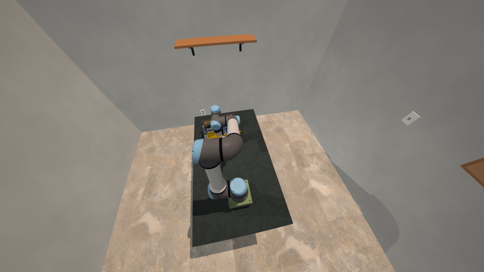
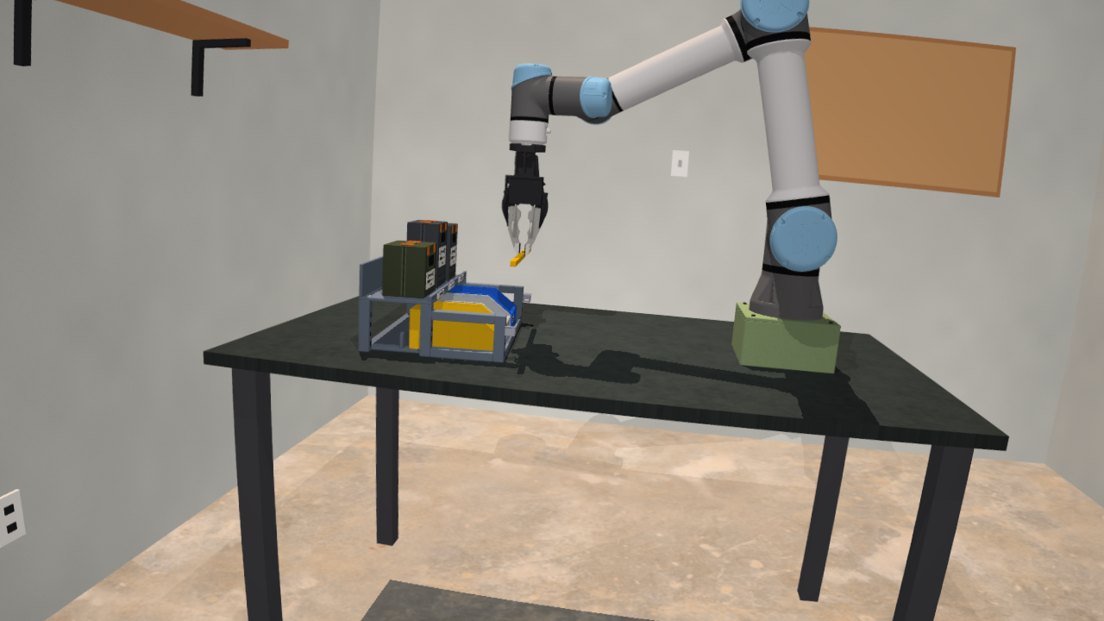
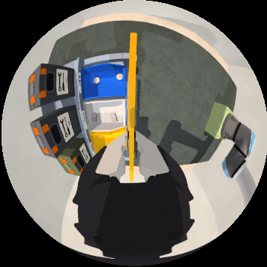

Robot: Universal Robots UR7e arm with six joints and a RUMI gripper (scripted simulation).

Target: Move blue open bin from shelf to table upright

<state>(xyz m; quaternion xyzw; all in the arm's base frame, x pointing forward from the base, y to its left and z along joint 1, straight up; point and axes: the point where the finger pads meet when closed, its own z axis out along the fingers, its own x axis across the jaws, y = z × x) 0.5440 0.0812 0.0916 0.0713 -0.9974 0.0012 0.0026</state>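
Observation:
The blue open bin (image 3: 103,81) sits in the lower level of a grey metal shelf rack (image 2: 432,320) on the black table, with two small round parts inside. It also shows in the exterior view (image 2: 482,295), behind a white bin and a yellow bin (image 2: 455,325). My gripper (image 2: 523,245) hangs above the rack's front edge and is shut on a thin yellow bar (image 3: 132,100), held in the air (image 2: 517,259). In the overhead view the arm hides the gripper and most of the rack (image 1: 216,130).
Three dark tool cases (image 2: 420,259) stand on the rack's top level. The robot's green base (image 2: 786,340) is at the table's right end. A wooden wall shelf (image 1: 215,41) hangs high on the wall.

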